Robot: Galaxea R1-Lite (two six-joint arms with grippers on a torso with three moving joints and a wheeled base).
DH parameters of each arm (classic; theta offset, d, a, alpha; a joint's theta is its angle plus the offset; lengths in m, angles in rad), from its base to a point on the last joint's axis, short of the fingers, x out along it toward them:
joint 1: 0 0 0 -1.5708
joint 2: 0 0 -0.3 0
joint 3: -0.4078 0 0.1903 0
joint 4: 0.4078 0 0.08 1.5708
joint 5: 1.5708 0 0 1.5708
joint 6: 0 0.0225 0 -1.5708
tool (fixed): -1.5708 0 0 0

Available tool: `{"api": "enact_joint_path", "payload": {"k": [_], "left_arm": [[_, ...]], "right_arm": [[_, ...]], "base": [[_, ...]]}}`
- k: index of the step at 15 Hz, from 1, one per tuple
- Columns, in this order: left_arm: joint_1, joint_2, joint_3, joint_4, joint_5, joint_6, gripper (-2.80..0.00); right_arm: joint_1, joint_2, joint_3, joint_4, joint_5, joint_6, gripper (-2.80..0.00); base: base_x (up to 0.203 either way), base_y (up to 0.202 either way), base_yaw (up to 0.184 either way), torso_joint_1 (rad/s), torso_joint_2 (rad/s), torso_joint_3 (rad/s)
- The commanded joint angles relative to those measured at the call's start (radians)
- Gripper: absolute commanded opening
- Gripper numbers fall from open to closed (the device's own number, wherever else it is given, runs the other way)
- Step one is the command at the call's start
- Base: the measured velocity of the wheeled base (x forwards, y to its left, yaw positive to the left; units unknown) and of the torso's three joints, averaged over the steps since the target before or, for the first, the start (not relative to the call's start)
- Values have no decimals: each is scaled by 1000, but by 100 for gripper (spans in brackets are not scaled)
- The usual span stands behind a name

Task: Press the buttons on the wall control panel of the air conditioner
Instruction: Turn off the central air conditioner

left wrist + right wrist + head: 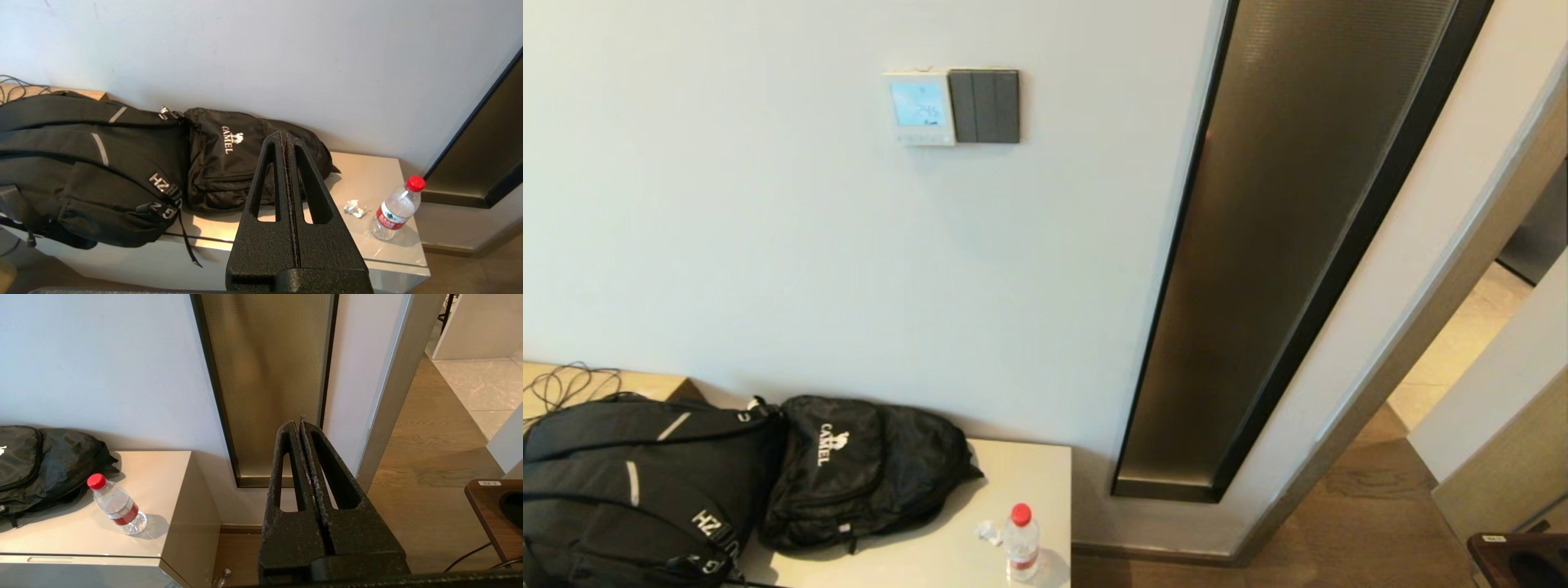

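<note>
The air conditioner's wall control panel [920, 107] is a small white square on the wall, its screen lit pale blue. Its buttons [925, 139] form a tiny pale row along its lower edge. A dark grey three-rocker switch plate [985, 106] sits right beside it. Neither gripper shows in the head view. My left gripper [284, 136] is shut and empty, low down, above the cabinet and bags. My right gripper [297, 425] is shut and empty, low down, facing the ribbed glass strip. The panel is out of both wrist views.
A beige cabinet [1029, 474] stands against the wall below the panel, carrying two black backpacks [645, 490] [862, 469], a red-capped water bottle [1020, 541] and a crumpled scrap [988, 532]. A tall dark-framed glass strip [1282, 245] and a doorway lie to the right.
</note>
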Motion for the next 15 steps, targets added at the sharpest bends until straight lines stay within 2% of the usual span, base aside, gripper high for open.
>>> {"api": "enact_joint_path", "payload": {"k": [1,15], "left_arm": [[0,2,0,0,0,-2,-280],[1,-2,-2,-1,-1,-5,-280]], "right_arm": [[0,0,2,-1,0,1,-280],[0,0,2,-4,0,5,-280]], "base": [[0,0,0,0,0,0],[0,0,0,0,0,0]]}}
